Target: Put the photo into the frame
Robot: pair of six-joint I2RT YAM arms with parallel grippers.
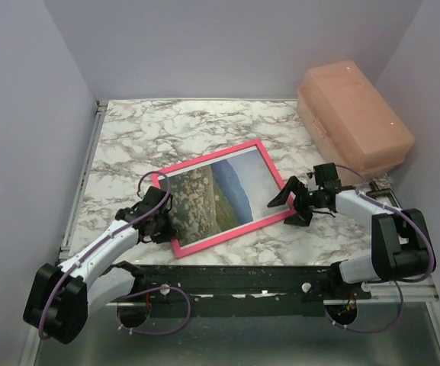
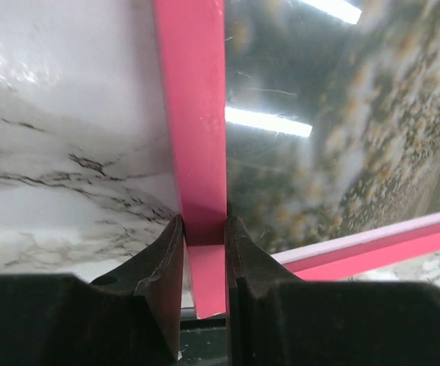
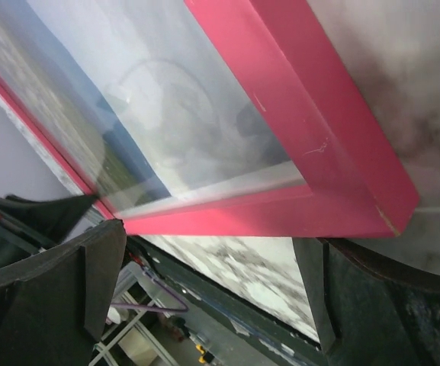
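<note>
The pink frame (image 1: 269, 165) lies face up on the marble table with the landscape photo (image 1: 220, 194) showing inside it, behind glass. My left gripper (image 1: 161, 221) is shut on the frame's left border near its near-left corner; the left wrist view shows both fingers pinching the pink bar (image 2: 193, 122), with the photo (image 2: 342, 137) to the right. My right gripper (image 1: 290, 200) is open at the frame's right corner. In the right wrist view the frame's corner (image 3: 334, 168) sits above the gap between the spread fingers (image 3: 67, 290), not gripped.
A pale orange lidded plastic box (image 1: 353, 114) stands at the back right of the marble table (image 1: 166, 130). A dark rail (image 1: 235, 278) runs along the near edge by the arm bases. Walls close in the left, back and right.
</note>
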